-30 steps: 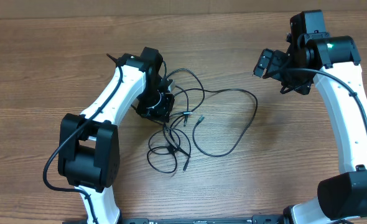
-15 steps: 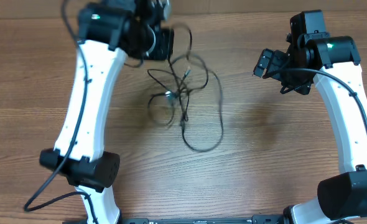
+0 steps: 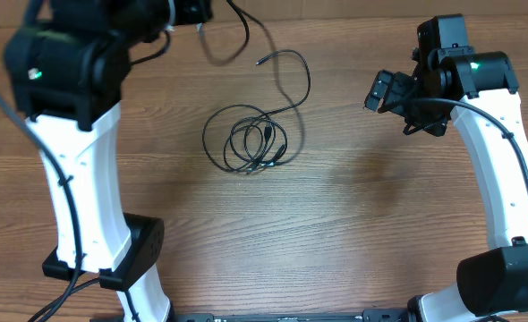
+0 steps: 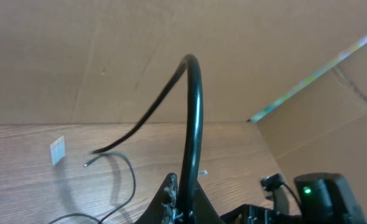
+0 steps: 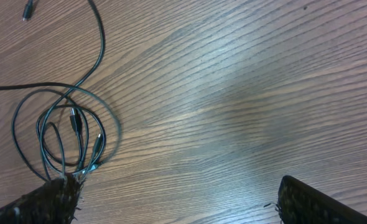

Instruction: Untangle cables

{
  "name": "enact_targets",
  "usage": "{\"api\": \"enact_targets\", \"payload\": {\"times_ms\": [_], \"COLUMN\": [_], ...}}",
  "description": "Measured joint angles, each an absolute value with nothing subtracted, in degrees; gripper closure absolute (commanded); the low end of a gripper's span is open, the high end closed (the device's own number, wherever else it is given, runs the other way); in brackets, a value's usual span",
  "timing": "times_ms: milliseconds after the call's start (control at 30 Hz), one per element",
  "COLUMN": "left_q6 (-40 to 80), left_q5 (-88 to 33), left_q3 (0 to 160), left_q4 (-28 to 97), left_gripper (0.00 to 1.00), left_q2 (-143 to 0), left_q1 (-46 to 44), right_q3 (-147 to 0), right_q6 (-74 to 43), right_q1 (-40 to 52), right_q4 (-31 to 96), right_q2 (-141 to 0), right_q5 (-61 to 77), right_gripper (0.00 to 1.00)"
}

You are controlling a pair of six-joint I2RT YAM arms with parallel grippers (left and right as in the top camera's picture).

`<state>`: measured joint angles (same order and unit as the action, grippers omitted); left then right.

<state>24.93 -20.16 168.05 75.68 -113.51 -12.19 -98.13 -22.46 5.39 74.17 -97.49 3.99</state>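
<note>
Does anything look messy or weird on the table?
Yes. The cables lie in a jumbled coil in the middle of the table, with loops crossing each other. One more cable dangles in the air from the left claw, which is shut on it. Nothing looks broken.
</note>
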Motion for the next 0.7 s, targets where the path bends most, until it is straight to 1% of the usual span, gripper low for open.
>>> {"api": "enact_targets", "payload": {"times_ms": [67,133,333,500,700], "left_q6": [24.93,24.91,24.95,24.95,24.93], "left_q5": [-20.14,-18.52,-8.67,-5.28,-5.34], "left_q3": [168.51,168.46,165.27,160.83,151.74], "left_q4": [77.41,81.71,91.9,96.51,96.68], "left_gripper": [0.96,0.96,0.96,0.96,0.96], "left_q2": [-113.25,-113.23,-113.25,-113.25,-113.25], "left_q1": [-11.99,-12.01,-12.01,-12.01,-13.17], "right_q3": [-98.13,-98.13,-98.13,-98.13,-98.13], "right_q6": [-22.46,-22.48,-22.48,-22.46,-22.46], "right_q1": [5.39,5.39,5.39,5.39,5.39], "right_q4": [74.22,74.24,74.17,74.19,74.19], "right_q2": [-97.49,-97.49,-97.49,-97.49,-97.49], "right_q5": [3.99,3.99,3.99,4.01,3.97], "right_gripper": [0.0,0.0,0.0,0.0,0.0]}}
